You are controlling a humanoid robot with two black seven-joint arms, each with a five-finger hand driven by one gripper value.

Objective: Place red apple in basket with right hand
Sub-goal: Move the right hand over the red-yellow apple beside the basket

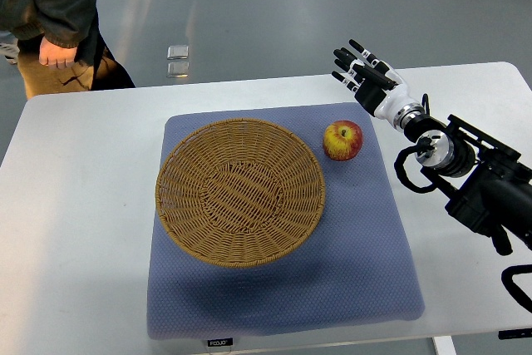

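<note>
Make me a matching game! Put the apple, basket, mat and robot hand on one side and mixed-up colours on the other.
Things:
1. apple
2. basket
3. mat
4. robot hand

Colours:
A. blue-grey
B. black and white
C. red and yellow
D. tan

Pairs: 1-C, 2-D, 3-A, 4-B

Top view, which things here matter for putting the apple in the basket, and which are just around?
For the job:
red apple, on the mat beside the basket
wicker basket, nothing in it
right hand, fingers open, by the mat's far right corner

Just around:
blue mat
white table
person at the far edge
</note>
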